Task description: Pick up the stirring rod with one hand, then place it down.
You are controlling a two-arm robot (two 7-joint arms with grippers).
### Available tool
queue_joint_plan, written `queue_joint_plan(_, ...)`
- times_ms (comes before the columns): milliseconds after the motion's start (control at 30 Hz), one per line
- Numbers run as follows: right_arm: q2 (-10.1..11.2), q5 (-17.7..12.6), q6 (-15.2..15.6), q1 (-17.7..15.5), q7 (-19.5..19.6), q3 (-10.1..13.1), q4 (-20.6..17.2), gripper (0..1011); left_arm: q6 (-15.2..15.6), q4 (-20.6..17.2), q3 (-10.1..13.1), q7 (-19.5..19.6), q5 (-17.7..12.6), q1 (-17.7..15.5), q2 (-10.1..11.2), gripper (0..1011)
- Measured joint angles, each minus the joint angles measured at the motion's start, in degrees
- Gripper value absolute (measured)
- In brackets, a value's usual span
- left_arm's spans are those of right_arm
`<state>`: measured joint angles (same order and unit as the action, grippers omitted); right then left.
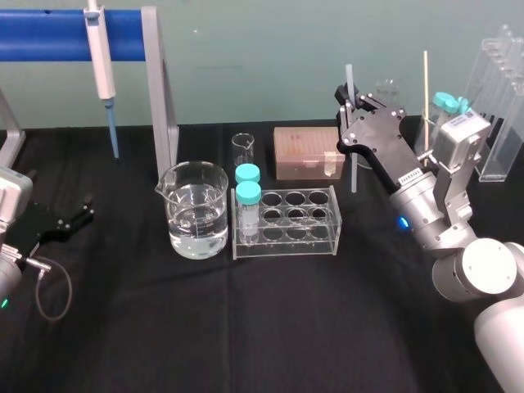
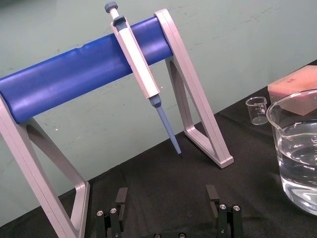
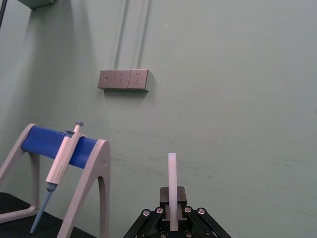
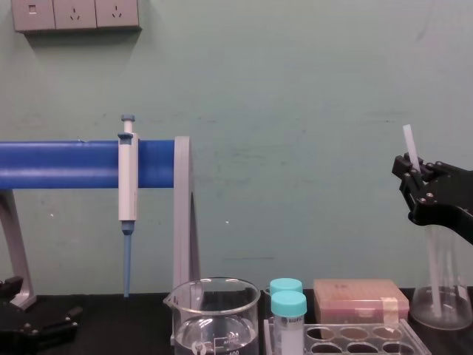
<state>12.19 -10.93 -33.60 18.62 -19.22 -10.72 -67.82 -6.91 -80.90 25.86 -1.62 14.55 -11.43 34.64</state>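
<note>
Writing: nothing fully legible. The white label (image 1: 412,176) on the right arm carries dark print too small to read, and the large beaker (image 1: 195,214) has printed graduations in the chest view with uncertain figures. Landmark: test-tube rack (image 1: 286,218), clear plastic, two rows of round wells, standing on black cloth (image 1: 270,319). The right gripper (image 1: 350,105), black with angular jaws, is raised behind the rack's right end, its jaws clamped on the stirring rod (image 1: 354,172). The rod is thin, straight and translucent whitish, held near upright with a slight tilt. A short end projects above the fingers and the longer part hangs down behind the rack's right end; cannot tell whether its lower tip touches the cloth. The large beaker is clear glass with a spout, just left of the rack and about half full of clear liquid. Two tubes with teal screw caps (image 1: 248,195) stand in the rack's left-end wells, contents not resolved. A small glass beaker (image 1: 243,150), empty, sits behind the rack's left end. A pinkish lidded box (image 1: 309,152) sits behind the rack's middle. A white pipette (image 1: 102,57) with a blue tip hangs from a blue bar, behind and left of the rack. The left gripper (image 2: 167,194) is far left of the rack, low over the cloth, fingers spread wide, holding nothing
</note>
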Motion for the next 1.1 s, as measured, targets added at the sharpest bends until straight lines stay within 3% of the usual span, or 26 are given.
queue_joint_plan(1100,0.1,-0.2,-0.1,0.1,-0.2,-0.1,0.1,72,0.0,0.0,0.0,0.0,0.0,0.0,0.0,1000)
